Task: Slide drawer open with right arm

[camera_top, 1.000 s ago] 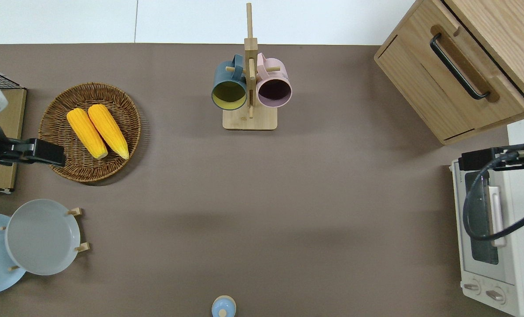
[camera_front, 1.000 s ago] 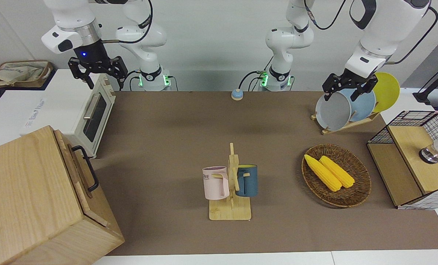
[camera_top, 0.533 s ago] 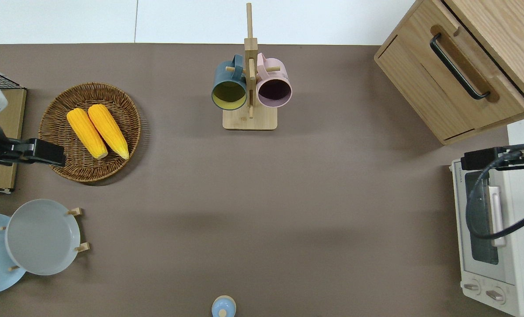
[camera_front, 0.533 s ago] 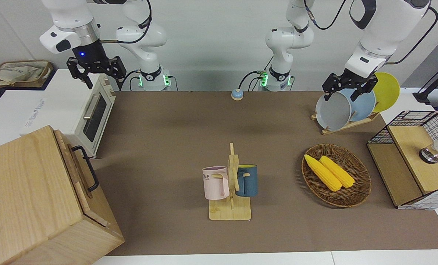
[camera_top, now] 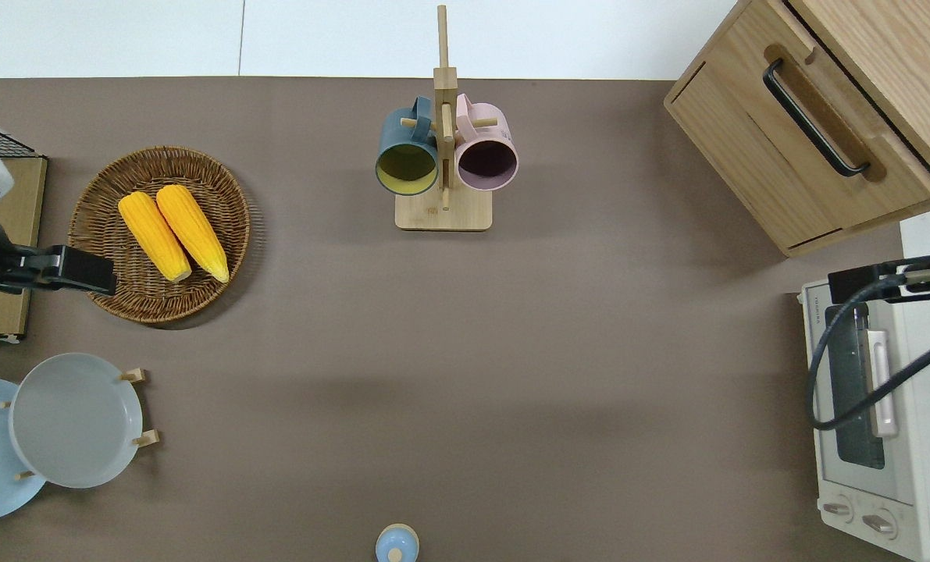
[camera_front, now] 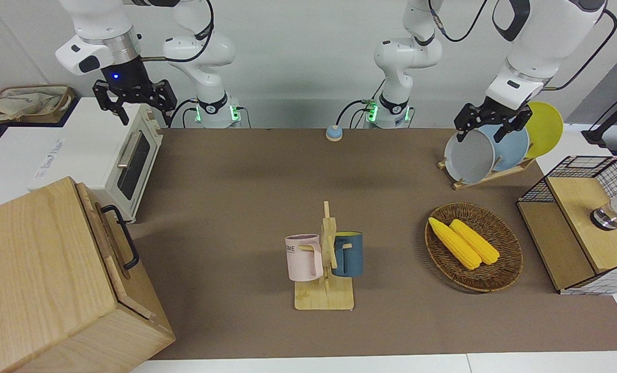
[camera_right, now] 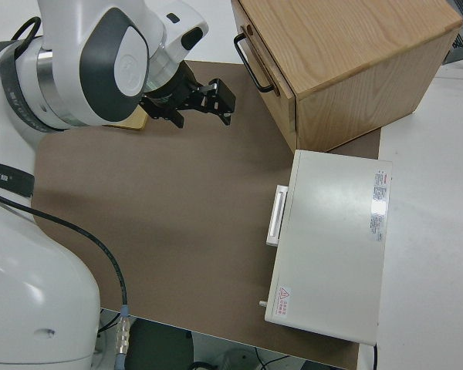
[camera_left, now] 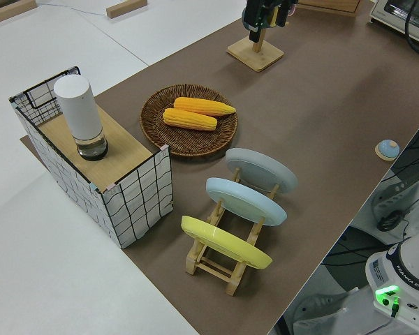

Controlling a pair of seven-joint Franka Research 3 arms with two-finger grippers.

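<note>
Drawer (camera_top: 816, 129) first: it sits shut in the big wooden cabinet (camera_front: 39, 280) at the right arm's end of the table, on the part of the table farthest from the robots, its front turned at an angle toward the table's middle. Its black bar handle (camera_top: 814, 117) stands proud of the wood with a clear gap under it.

The right gripper (camera_front: 134, 106) hangs high over the white toaster oven (camera_right: 332, 247), fingers spread wide and holding nothing. From those fingers the handle lies well apart, lower and farther out along the table. The left arm is parked; its gripper (camera_front: 487, 124) also shows its fingers apart.

To do this step well, I judge the fingers should drop to the bar's height, turn to straddle it across its length near the middle, close firmly, then pull square to the angled drawer front, not along the table's edge.

Open brown table (camera_top: 558, 336) lies in front of the drawer, so the pull has room. The oven's corner near the cabinet is the edge to clear on the way; the mug rack (camera_top: 443, 156) stands well aside.
</note>
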